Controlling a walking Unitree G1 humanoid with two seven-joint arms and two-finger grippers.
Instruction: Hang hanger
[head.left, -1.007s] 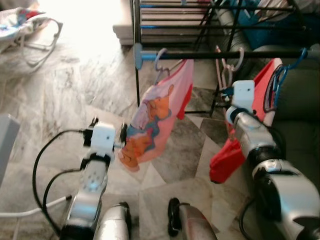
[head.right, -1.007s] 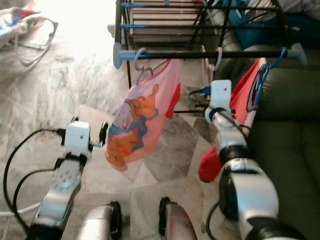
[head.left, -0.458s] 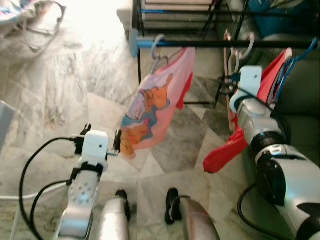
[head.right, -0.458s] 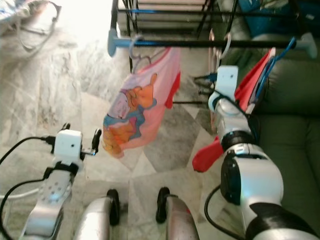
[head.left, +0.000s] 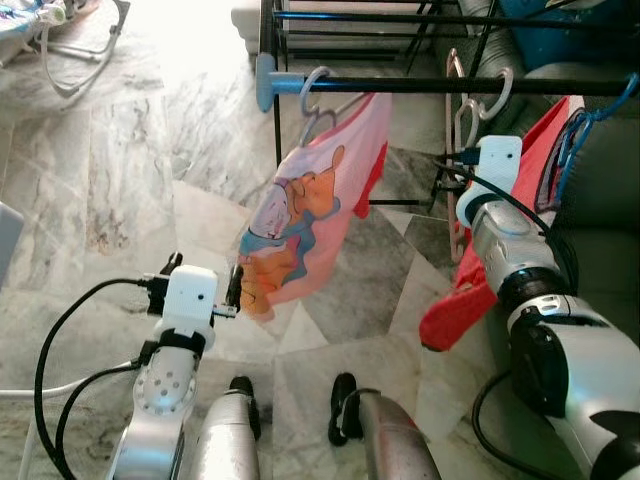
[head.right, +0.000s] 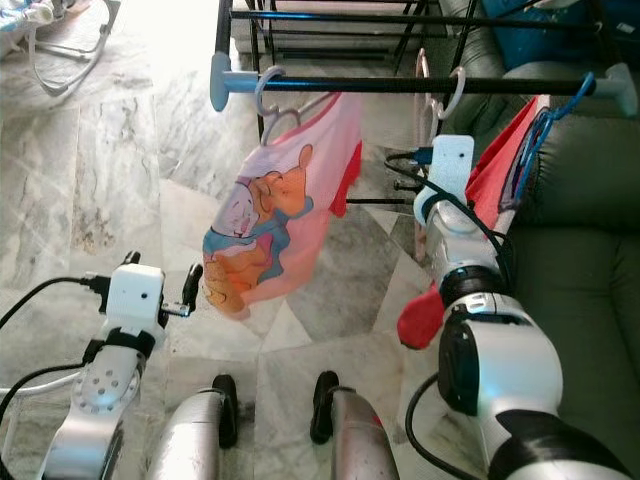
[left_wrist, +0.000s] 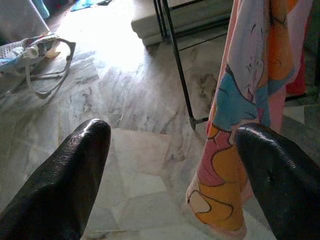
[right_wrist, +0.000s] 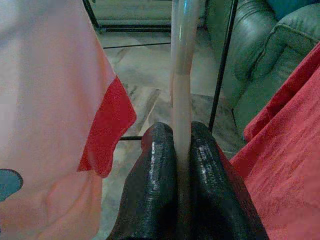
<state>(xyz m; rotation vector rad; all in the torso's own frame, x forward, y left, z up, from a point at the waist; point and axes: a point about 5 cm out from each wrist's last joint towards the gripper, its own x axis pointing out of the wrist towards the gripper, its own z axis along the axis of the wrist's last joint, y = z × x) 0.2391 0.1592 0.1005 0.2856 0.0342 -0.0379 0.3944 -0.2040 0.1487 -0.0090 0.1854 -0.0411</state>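
Nearest us, our left gripper (left_wrist: 170, 165) hangs low over the marble floor (head.left: 120, 190), its fingers spread wide and holding nothing; beyond its tips we see the lower hem of the pink shirt (head.left: 310, 225). Our right gripper (right_wrist: 181, 150) is clamped tight on a pale pink hanger (right_wrist: 181, 65), the plastic pinched between both fingers. In the head views the white wrist block (head.left: 495, 165) hides the fingers themselves, so we read the grip from the wrist view. The hanger's hook (head.left: 497, 92) sits over the black rail (head.left: 440, 85), though we cannot tell how firmly it rests.

Compared with half a second ago the whole picture has shifted, so our head has moved; the right arm stays up at the rail.

The pink shirt hangs from its own hanger toward the rail's left end. A red garment (head.left: 470, 300) droops beside our right forearm, near a blue hanger (head.left: 585, 135). A green sofa (head.right: 590, 260) stands behind it, and a baby bouncer (head.left: 60, 30) is cut off at the far corner.
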